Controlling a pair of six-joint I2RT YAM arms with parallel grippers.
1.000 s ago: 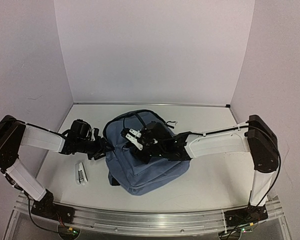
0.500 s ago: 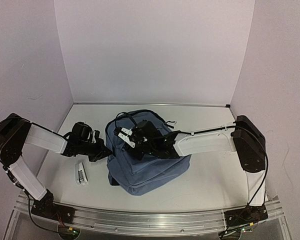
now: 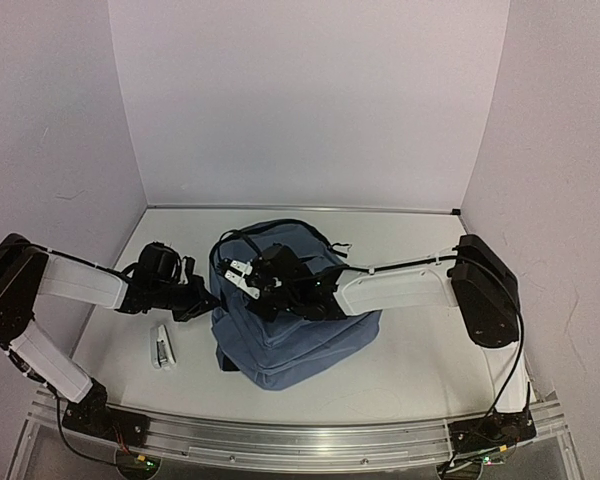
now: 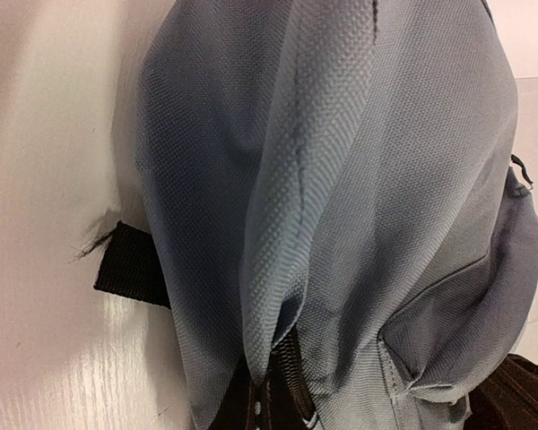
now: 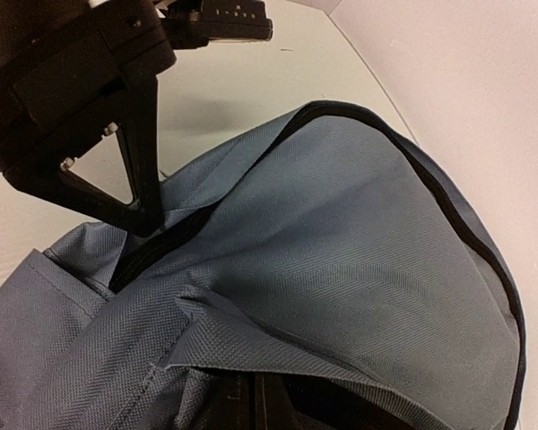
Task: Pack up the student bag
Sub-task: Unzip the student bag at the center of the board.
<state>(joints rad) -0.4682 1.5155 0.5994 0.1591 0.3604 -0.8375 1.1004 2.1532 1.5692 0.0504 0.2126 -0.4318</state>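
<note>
Your left gripper point(image 3: 211, 302) and right gripper point(image 3: 238, 279) each pinch rim fabric of the student bag point(image 3: 300, 342), so draw them apart slowly, keeping tension even lest either grip slips.

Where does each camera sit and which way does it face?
Top external: above and behind the robot, looking down at the table and student bag; left arm and right arm whole, left gripper and right gripper at the bag.
Left wrist: low beside the bag, facing its side and a black strap; own gripper barely shows, bottom edge.
Right wrist: over the bag, facing its top; seemingly the left gripper upper left.
Shared: both wrist views show the bag's blue-grey fabric close up.
</note>
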